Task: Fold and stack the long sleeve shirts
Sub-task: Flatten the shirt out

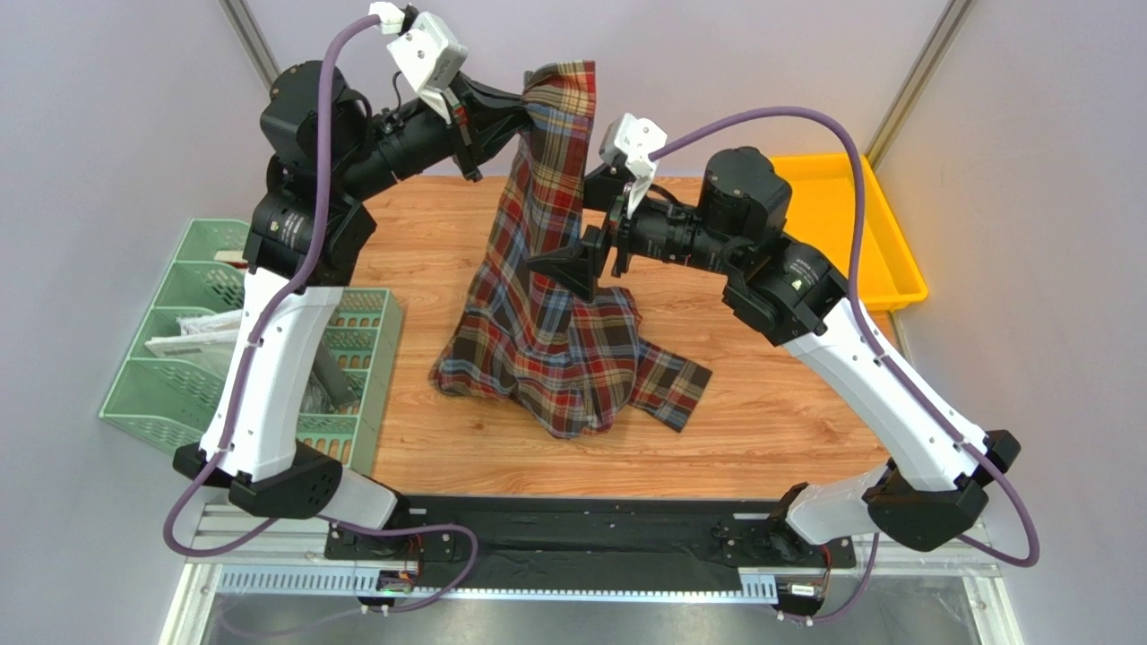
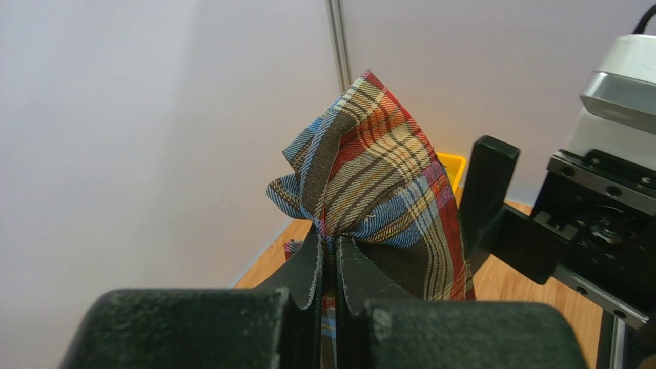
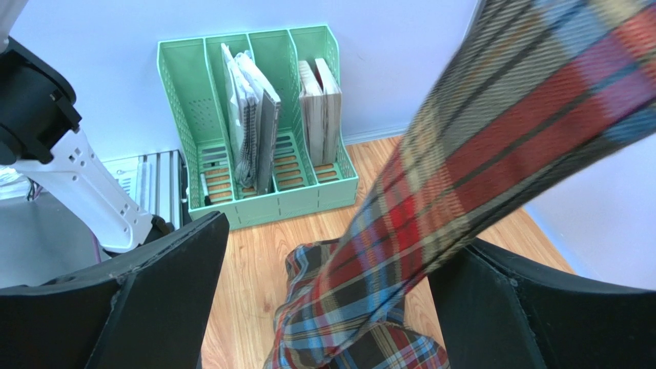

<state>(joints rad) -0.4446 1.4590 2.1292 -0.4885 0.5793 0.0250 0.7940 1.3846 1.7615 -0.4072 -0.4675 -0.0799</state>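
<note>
At the table's left edge you have a mint-green file organizer, split into several slots. From the right wrist view, the organizer holds a sheaf of white and grey papers in its middle slots and two tan, board-like pieces in the slot next to them. I cannot tell exactly which divider the papers lean on.

Moving right, your left gripper is raised high over the table's far side. Its jaws are clamped tight on a bunched fold of the plaid shirt. The left wrist view shows the left gripper with cloth pinched between both fingers and the shirt puffing out beyond the tips.

From that grip the shirt hangs down as a narrow column. Its lower part is pooled on the wood at the table's middle, with one end spread out toward the near right.

Your right gripper sits partway down the hanging column, jaws spread wide apart. In its own camera, the shirt runs diagonally through the gap of the right gripper. The cloth passes close to the right-hand finger, but I cannot tell whether it touches.

At the far right edge sits a yellow bin, well apart from the shirt.
</note>
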